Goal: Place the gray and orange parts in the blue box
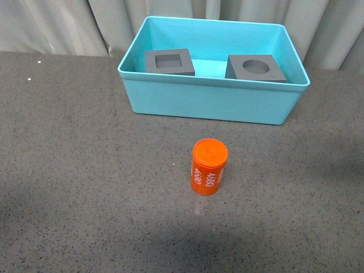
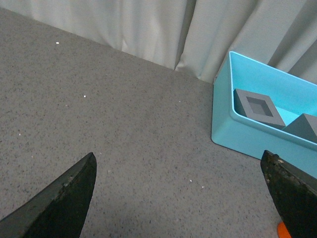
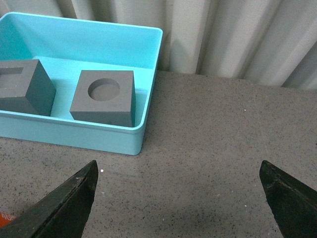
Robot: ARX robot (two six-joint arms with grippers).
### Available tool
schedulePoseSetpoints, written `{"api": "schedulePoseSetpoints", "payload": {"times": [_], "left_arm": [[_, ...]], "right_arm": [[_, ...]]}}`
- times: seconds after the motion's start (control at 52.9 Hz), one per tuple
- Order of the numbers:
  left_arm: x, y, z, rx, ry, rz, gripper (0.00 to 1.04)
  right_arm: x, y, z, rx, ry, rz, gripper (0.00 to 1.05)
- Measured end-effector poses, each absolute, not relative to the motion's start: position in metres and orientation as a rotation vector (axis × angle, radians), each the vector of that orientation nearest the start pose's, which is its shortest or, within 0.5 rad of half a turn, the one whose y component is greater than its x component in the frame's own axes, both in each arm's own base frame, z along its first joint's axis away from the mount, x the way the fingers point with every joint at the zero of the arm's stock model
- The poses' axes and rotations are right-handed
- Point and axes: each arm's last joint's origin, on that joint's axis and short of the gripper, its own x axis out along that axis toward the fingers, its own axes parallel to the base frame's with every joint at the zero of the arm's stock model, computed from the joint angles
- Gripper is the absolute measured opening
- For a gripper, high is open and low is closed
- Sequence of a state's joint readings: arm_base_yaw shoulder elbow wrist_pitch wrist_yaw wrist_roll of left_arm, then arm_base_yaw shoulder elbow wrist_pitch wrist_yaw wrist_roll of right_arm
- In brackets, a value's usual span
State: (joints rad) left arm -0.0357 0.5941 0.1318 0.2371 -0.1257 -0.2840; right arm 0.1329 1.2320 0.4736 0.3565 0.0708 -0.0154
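Blue box (image 1: 207,105) holds both gray cubes (image 1: 169,61) (orange cylinder (image 1: 209,166) outside).

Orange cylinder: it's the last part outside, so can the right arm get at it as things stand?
Probably yes. The orange cylinder stands alone on open table in front of the blue box, nothing beside it, and the right pincer is open and empty.

Turquoise-blue box (image 1: 205,105), two matte gray cubes (image 1: 169,61), orange cylinder (image 1: 209,167) with white digits.

Left pincer (image 2: 178,154) and right pincer (image 3: 178,163) gape wide.
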Motion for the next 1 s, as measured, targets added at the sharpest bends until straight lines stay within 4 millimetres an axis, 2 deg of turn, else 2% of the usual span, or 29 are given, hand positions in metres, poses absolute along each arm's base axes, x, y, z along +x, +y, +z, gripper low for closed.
{"api": "schedulePoseSetpoints", "payload": {"times": [0.246, 0.435, 0.491, 0.586, 0.832, 0.945, 1.002], "left_arm": [[0.114, 0.000, 0.163, -0.212, 0.234, 0.149, 0.98], [0.112, 0.000, 0.163, -0.184, 0.208, 0.130, 0.97], [0.112, 0.000, 0.161, -0.138, 0.100, 0.034, 0.86], [0.109, -0.001, 0.173, -0.062, -0.021, -0.002, 0.70], [0.097, 0.000, 0.170, -0.016, -0.014, -0.002, 0.21], [0.097, 0.000, 0.170, -0.012, -0.015, 0.000, 0.03], [0.097, 0.000, 0.170, -0.009, -0.015, -0.001, 0.04]], "right_arm": [[0.238, 0.030, 0.190, -0.057, 0.399, 0.064, 0.95], [0.238, 0.030, 0.190, -0.056, 0.399, 0.064, 0.95], [0.238, 0.030, 0.190, -0.056, 0.399, 0.065, 0.95], [0.238, 0.030, 0.190, -0.057, 0.400, 0.065, 0.95], [0.238, 0.030, 0.190, -0.056, 0.399, 0.065, 0.95], [0.238, 0.030, 0.190, -0.056, 0.398, 0.065, 0.95], [0.238, 0.030, 0.190, -0.056, 0.398, 0.065, 0.95]]}}
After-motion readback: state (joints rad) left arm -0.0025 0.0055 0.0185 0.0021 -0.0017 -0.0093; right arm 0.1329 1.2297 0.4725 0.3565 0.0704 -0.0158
